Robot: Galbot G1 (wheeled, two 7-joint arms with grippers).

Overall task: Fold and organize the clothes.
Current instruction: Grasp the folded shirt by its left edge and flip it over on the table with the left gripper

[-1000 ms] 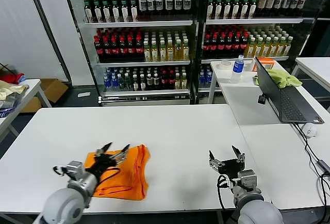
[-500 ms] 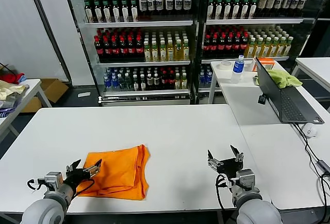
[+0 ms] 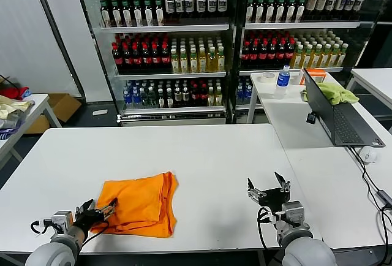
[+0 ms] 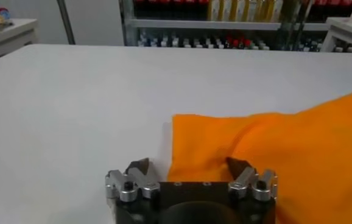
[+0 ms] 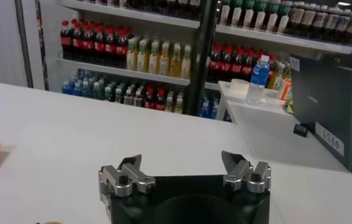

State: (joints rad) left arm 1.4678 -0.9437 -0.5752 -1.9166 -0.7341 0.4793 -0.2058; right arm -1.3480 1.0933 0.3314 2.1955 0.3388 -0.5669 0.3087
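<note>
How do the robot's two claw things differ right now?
The left end effector sits at the near-left corner of the orange T-shirt, one finger over the cloth; the right end effector is over bare white table, far from the shirt. Both are open, holding nothing.

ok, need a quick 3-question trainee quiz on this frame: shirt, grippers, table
1. True or false: the left gripper is shut on the orange T-shirt.
2. The right gripper is: A) over the shirt B) open above bare table, apart from the shirt C) holding a bottle.
3. Fill in: the shirt lies ____ on the table.

Key: 1 false, it is open at the shirt's near left corner; 2 B; 3 folded.
</note>
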